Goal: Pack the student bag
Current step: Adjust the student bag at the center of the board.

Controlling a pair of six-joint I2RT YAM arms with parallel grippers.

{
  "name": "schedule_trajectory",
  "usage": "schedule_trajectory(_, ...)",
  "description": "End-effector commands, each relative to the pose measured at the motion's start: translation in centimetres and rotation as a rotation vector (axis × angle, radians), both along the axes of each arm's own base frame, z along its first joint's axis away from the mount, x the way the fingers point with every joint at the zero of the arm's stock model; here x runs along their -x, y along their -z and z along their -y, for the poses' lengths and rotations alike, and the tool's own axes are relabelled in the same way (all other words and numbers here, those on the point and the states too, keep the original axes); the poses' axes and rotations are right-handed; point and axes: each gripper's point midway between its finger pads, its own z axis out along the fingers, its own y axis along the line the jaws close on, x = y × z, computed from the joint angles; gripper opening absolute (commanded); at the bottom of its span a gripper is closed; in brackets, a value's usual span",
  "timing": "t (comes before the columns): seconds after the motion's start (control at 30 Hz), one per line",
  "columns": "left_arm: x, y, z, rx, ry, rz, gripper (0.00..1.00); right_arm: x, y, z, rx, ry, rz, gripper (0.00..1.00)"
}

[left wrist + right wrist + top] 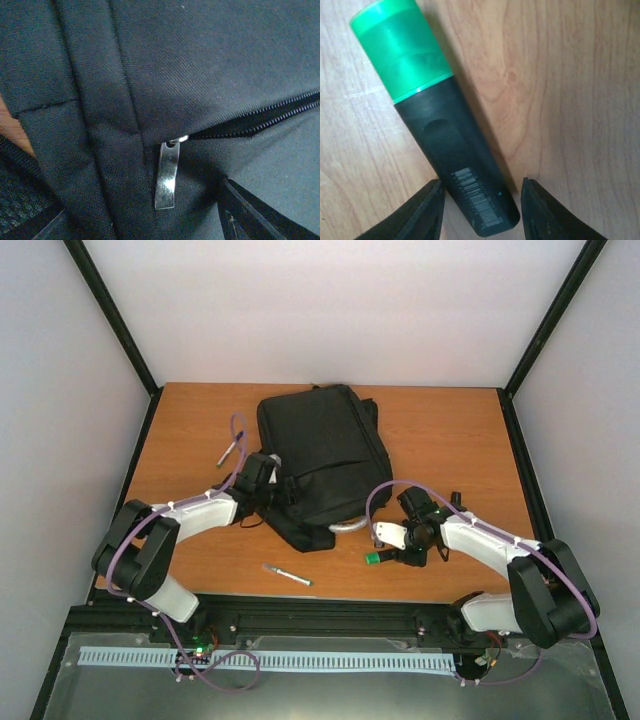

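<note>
My left wrist view is almost all black cloth. The student bag (210, 60) sits so close that its outline is lost, and only a sliver of orange table (7, 125) shows at the left edge. Dark shapes in the two lower corners could be my own fingers or bag straps, and I cannot say which. So I cannot tell whether my left gripper (275, 488) is parted or clenched. In the overhead view it sits against the bag's left edge, too small and dark to read. What is plain in the wrist view is a metal zip pull (166, 177) hanging at lower centre. The zip (280, 112) runs from it to the right edge, showing two rows of teeth.

My right wrist view cuts my fingers (422, 215) off at the bottom edge, so only the tips show. My right gripper (481, 190) stands unclenched astride the butt end of a highlighter (445, 135), which has a black barcoded barrel and a green cap (395, 47) pointing to the upper left. The tip on the left of the frame is at or just beside the barrel. The tip on the right stands apart from it, with bare wood between.

Overhead, the bag lies flat in the middle of the table, reaching towards the back. One pen (287, 575) lies at lower centre. Another (230, 452) lies left of the bag, partly crossed by a purple cable (238, 435).
</note>
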Motion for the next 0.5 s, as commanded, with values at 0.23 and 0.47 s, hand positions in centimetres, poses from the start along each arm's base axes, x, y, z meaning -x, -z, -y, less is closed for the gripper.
schedule_trajectory(0.23, 2.9, -1.7, 7.3, 0.003, 0.221, 0.073, 0.64, 1.5, -0.4, 1.5, 0.065, -0.013, 0.015, 0.1)
schedule_trajectory(0.47, 4.4, -5.5, 6.5, -0.107, 0.275, 0.062, 0.67, 2.5, -3.9, 3.7, 0.079, -0.033, 0.087, 0.03)
